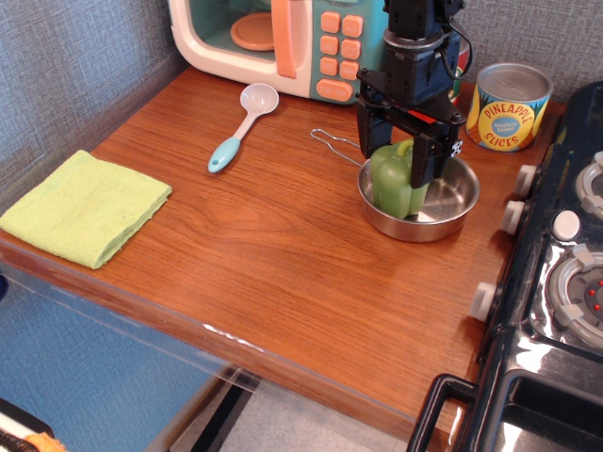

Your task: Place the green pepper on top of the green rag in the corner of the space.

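The green pepper (392,191) stands upright in the left half of a small steel pan (448,215) at the back right of the wooden counter. My gripper (393,169) has come down over it from above. The black fingers (366,141) stand on either side of the pepper's upper part, close to its sides, and the jaws look open. The pepper rests on the pan floor. The green rag (85,207) lies flat and bare at the counter's front left corner, far from the gripper.
A toy microwave (283,42) stands at the back. A white spoon with a blue handle (241,124) lies left of the pan. A pineapple slices can (509,105) is behind the pan. A black toy stove (556,282) borders the right side.
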Robot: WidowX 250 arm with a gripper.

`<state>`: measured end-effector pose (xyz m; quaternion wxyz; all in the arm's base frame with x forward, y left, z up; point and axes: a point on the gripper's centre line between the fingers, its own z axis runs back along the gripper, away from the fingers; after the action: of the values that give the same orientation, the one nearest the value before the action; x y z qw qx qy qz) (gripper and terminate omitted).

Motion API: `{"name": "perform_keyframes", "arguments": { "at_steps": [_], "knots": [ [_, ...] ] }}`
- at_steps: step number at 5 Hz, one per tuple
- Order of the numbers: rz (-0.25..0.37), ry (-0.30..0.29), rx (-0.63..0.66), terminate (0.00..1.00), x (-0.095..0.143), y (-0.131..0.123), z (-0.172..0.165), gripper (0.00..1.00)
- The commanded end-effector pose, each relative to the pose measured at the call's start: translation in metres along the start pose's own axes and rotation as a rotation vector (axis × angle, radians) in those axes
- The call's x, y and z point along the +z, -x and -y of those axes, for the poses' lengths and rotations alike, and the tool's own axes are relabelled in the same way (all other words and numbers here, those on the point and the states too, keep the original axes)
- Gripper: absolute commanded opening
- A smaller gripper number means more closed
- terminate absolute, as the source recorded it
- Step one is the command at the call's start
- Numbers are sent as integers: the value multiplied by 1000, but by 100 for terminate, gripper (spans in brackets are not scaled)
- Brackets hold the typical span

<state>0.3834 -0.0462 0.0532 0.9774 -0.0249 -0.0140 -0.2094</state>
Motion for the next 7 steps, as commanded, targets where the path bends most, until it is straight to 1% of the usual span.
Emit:
{"name": "perform_keyframes", "arguments": {
  "at_steps": [1,2,3,4,5,6,7],
  "knots": [
    [163,58,-14,0,71,1,-8,0],
    [268,90,-4,0,119,17,-21,0],
    [261,30,61,0,133,56,-50,0],
    [181,-60,163,0,123,101,-79,0],
    [127,-91,270,0,106,145,-110,0],
    [68,-98,366,0,88,183,-145,0],
    [12,-102,414,0,74,215,-181,0]
  ]
}}
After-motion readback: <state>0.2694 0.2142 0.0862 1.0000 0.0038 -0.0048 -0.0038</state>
